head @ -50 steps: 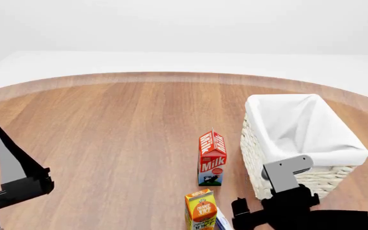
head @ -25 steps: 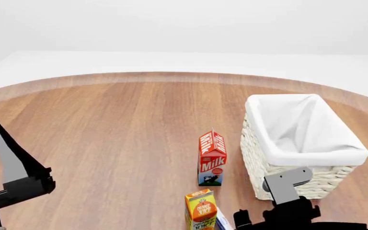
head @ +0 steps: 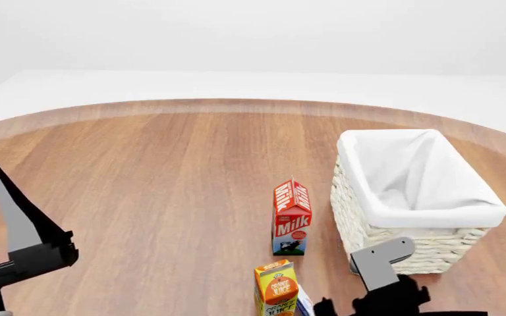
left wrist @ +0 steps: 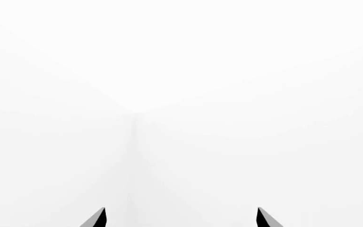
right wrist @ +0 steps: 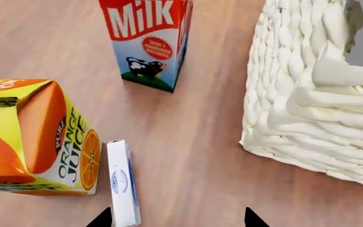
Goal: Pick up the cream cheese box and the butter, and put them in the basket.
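Observation:
The cream cheese box (right wrist: 121,182) is a small flat blue-and-white box standing on edge beside the orange juice carton (right wrist: 36,137); a sliver of the box shows in the head view (head: 304,304). My right gripper (right wrist: 178,220) is open and empty just above the table, one fingertip (right wrist: 103,219) right beside the box. The white wicker basket (head: 464,247) with its cloth liner stands at the right; its wall also shows in the right wrist view (right wrist: 307,123). My left gripper (left wrist: 181,217) is open and faces only blank white; it is raised at the far left of the head view (head: 11,217). The butter is out of view.
A red milk carton (head: 292,217) stands upright left of the basket, and shows in the right wrist view (right wrist: 147,40). The orange juice carton (head: 277,287) stands in front of it. The round wooden table (head: 165,171) stretches away to the left and back.
My right arm has sunk lower and drawn back toward the head view's bottom edge. The left gripper has shifted very slightly. The cartons and basket have not moved.

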{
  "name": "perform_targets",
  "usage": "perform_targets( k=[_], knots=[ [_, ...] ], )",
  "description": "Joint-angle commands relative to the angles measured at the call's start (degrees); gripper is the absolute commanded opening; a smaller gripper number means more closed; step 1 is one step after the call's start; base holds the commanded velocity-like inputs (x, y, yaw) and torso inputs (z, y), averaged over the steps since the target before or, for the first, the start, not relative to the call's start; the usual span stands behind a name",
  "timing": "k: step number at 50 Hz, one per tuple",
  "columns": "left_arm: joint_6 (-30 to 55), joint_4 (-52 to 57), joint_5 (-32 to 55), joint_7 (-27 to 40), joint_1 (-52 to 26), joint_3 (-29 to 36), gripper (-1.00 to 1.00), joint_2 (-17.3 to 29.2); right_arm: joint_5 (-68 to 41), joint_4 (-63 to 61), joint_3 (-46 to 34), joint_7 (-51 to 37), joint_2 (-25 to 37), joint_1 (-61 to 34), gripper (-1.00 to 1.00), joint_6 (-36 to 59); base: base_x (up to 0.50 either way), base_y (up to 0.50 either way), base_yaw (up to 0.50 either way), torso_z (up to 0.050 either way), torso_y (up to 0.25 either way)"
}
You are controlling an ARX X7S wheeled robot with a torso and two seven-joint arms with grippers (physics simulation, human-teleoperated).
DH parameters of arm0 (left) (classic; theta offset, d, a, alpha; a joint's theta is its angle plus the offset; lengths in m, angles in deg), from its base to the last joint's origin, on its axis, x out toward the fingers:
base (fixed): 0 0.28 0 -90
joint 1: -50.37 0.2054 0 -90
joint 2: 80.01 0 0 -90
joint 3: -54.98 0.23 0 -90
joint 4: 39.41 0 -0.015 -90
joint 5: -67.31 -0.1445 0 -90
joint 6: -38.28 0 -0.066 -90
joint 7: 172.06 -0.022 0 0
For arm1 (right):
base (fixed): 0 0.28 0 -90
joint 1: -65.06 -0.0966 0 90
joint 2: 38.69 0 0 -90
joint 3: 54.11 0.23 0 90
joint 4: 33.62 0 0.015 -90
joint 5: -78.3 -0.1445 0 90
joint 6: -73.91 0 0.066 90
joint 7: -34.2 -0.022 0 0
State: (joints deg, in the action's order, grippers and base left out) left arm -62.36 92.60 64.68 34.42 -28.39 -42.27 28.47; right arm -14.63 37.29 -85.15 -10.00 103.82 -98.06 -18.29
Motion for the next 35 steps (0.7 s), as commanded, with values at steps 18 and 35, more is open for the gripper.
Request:
perform_targets(
  k=[18,35],
  knots=[
    [-0.12,-0.54,-0.19,0.48,-0.13,0.56,1.0,0.4,0.86,2.06,-0.15,0.46,-2.57,1.68,1.0,0.76,0.0,0.0,0.0,0.0,0.0],
    [-0.38,-1.01,-0.24,0.78,-0.09,0.87,1.0,0.62,1.69,3.26,-0.01,0.36,-5.6,2.41,1.0,1.45,0.0,0.0,0.0,0.0,0.0]
  ],
)
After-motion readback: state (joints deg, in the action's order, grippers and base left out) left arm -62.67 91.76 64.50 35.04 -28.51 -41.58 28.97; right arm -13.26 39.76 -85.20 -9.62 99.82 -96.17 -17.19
